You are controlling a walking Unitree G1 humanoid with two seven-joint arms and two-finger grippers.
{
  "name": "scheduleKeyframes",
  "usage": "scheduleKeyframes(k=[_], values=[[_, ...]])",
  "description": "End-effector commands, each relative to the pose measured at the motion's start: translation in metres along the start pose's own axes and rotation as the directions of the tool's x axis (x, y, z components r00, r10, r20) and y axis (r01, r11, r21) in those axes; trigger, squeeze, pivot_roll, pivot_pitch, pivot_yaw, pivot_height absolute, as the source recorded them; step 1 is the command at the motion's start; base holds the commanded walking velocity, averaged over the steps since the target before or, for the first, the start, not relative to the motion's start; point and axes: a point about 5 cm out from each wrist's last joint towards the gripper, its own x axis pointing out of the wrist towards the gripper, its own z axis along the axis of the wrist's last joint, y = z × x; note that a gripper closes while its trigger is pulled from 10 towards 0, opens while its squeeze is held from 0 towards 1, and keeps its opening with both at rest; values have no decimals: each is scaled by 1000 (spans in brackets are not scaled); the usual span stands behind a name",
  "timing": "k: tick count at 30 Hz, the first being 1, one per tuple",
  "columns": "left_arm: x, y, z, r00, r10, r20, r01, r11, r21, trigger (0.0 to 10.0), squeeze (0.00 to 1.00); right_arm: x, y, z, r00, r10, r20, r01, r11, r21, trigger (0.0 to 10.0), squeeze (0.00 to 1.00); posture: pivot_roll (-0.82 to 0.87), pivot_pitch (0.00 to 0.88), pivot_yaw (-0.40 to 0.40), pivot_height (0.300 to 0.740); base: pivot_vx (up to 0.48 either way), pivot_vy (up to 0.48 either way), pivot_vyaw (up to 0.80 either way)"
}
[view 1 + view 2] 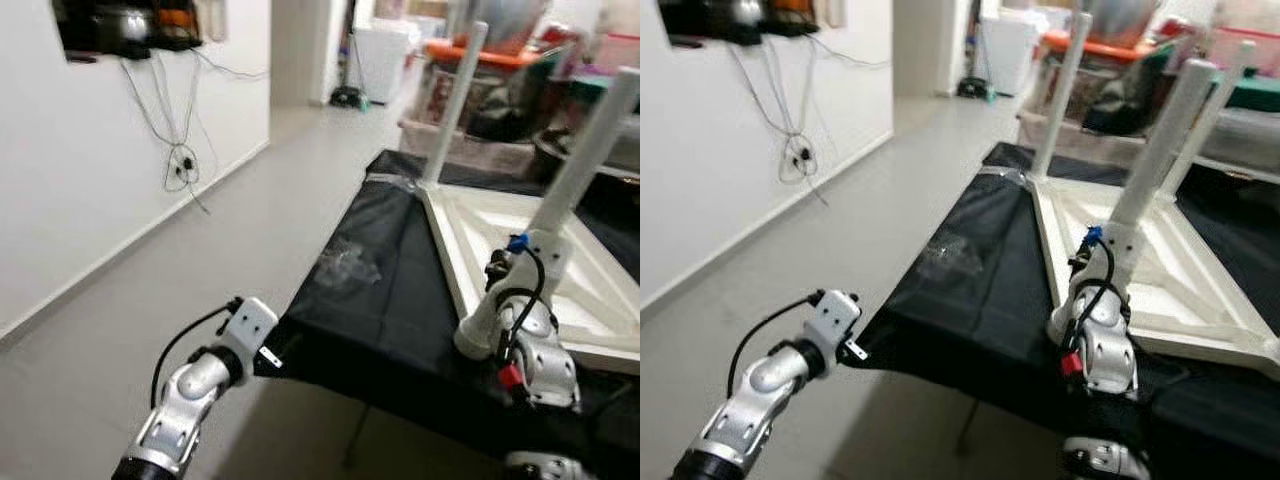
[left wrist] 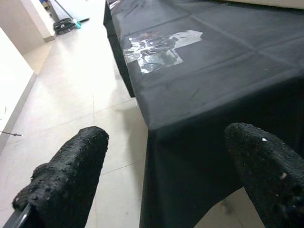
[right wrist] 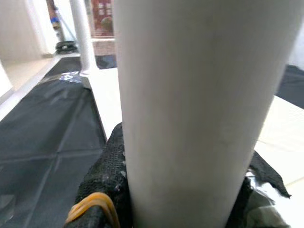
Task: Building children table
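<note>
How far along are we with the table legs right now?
Done: the upside-down white tabletop lies on the black-covered bench with both far legs standing in their corners. In hand: the right gripper is shut on the near leg, upright at the near corner. The left gripper is open off the bench edge. Left: the remaining corner, at the edge of view, cannot be judged.

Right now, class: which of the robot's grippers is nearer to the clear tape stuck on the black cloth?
Left. The left gripper hovers at the cloth's near corner, facing the clear tape. The right gripper is clamped on a white table leg, farther off.
</note>
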Motion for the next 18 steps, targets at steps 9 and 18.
scheduleKeyframes(k=[9,18], values=[[2,-5,0,1000,-23,-2,23,1000,4,10000,0,9,9,3,973,226,-54,-228,973,-24,10000,745,97,0,-104,740,0,0,0],[2,-8,-1,1000,-26,-3,26,1000,-4,10000,0,16,5,44,750,658,66,-650,752,-107,10000,0,93,0,-107,740,0,0,0]])
